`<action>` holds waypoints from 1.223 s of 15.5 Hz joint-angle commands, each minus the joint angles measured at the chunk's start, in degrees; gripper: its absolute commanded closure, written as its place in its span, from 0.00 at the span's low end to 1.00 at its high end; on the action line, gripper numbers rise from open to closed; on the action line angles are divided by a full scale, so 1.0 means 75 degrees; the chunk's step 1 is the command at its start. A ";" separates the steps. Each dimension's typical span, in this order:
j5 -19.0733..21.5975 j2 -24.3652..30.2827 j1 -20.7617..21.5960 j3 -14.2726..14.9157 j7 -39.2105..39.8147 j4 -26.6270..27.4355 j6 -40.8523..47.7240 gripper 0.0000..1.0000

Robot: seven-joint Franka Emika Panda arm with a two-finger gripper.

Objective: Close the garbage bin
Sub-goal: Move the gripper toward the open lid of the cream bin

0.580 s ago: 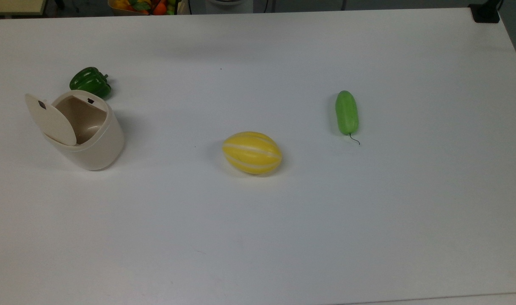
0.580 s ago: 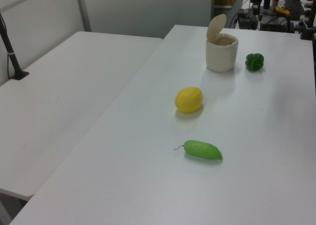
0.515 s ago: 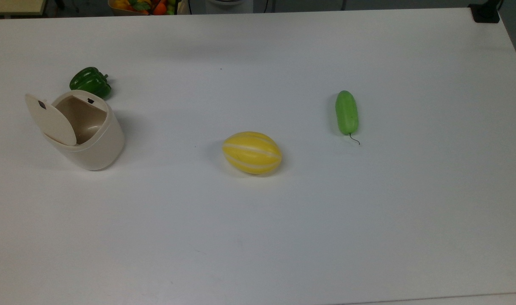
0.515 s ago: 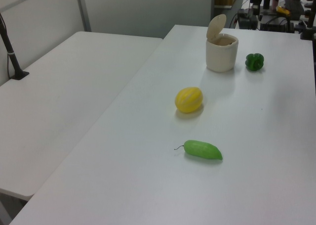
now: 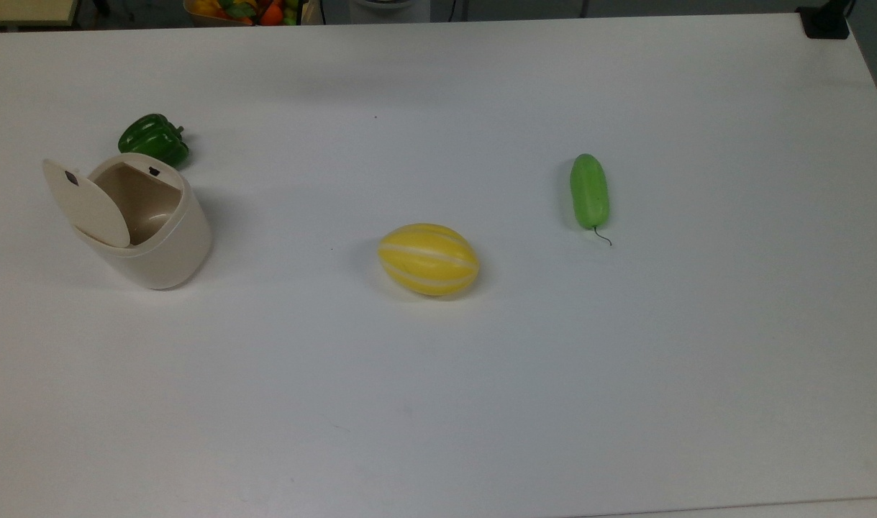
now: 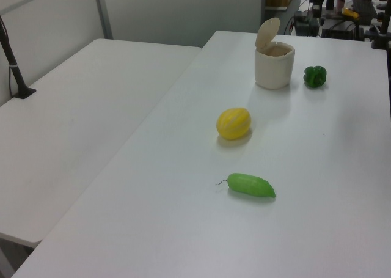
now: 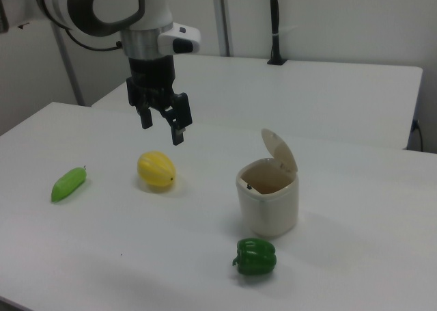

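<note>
The cream-beige garbage bin (image 5: 161,241) stands at the top view's left on the white table, its round lid (image 5: 85,203) tipped up and the inside bare. The same bin (image 6: 274,66) is far back in the left view and bin (image 7: 268,201) is right of centre in the right view, lid (image 7: 279,149) raised. My gripper (image 7: 162,126) hangs open in the air in the right view, above the table and to the left of the bin, over the yellow melon (image 7: 156,171).
A green bell pepper (image 5: 154,138) lies just behind the bin in the top view. The yellow melon (image 5: 428,259) sits mid-table and a green cucumber (image 5: 589,191) further right. A second white table (image 6: 73,125) adjoins at the left view's left.
</note>
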State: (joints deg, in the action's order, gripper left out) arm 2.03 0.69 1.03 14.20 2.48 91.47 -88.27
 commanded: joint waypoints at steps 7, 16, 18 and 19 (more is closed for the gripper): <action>0.0069 0.0107 0.0050 0.0087 -0.0668 0.0038 -0.0557 0.68; 0.0069 -0.0956 -0.0348 0.0204 -0.2123 -0.0475 -0.3006 0.97; -0.0001 -0.1577 -0.0582 0.0204 -0.2613 -0.0990 -0.3496 0.97; 0.0010 -0.1766 -0.0664 0.0204 -0.2685 -0.1121 -0.3790 0.97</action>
State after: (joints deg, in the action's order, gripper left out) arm 2.11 -6.54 -2.22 15.59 -13.93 88.96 -112.33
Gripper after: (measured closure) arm 0.969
